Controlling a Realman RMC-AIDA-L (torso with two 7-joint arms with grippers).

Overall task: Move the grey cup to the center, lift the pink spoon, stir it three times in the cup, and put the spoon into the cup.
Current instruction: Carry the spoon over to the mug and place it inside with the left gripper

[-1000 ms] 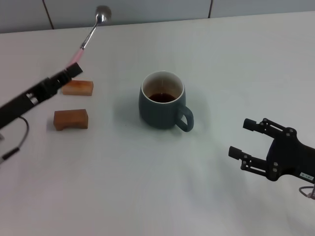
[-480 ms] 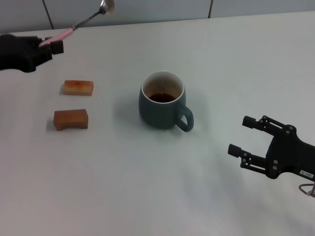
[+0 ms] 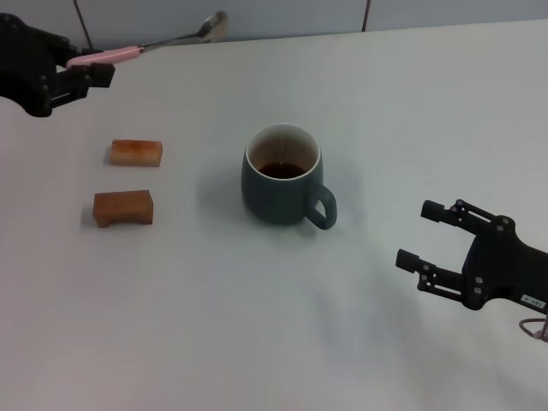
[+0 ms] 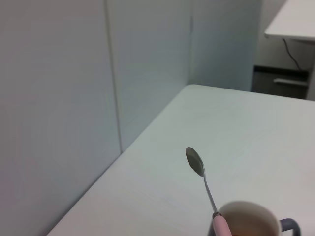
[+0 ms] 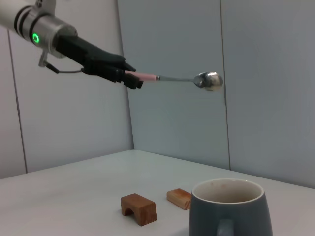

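Holding the pink spoon pinched by its handle high above the bench, the left tool risks clipping the grey cup rim and tipping it if lowered off-centre; right tool spread, idle.

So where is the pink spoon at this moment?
The pink spoon is held high above the table in the left gripper, at the head view's far left, bowl pointing toward the grey cup's side.
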